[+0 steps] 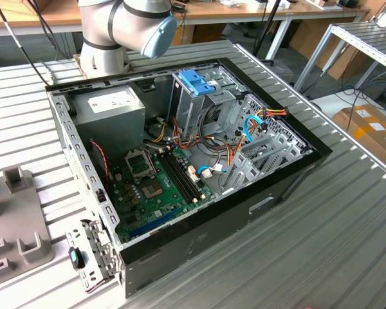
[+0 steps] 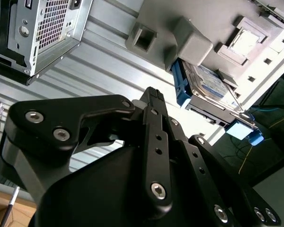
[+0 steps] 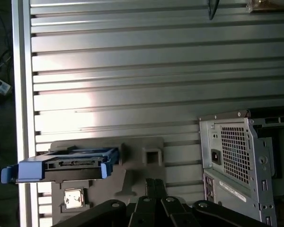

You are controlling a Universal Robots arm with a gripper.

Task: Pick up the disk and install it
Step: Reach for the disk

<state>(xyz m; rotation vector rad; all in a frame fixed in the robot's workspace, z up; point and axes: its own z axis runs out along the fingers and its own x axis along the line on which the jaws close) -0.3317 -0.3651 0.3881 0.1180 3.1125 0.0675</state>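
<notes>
Grey disk (image 2: 207, 81) with blue rails, seemingly blue-and-white label.

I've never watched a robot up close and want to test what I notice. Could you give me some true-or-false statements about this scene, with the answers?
1. The grey metal hard drive with blue side rails sits in a grey moulded holder. True.
2. The black gripper is clamped around that drive. False: the drive stands apart from it, in the holder.
3. The black computer case lies open, its green motherboard showing. True.
4. The table is smooth wood. False: it is ribbed silver metal.
5. A bright blue plastic latch tops a grey metal cage inside the case. True.
</notes>
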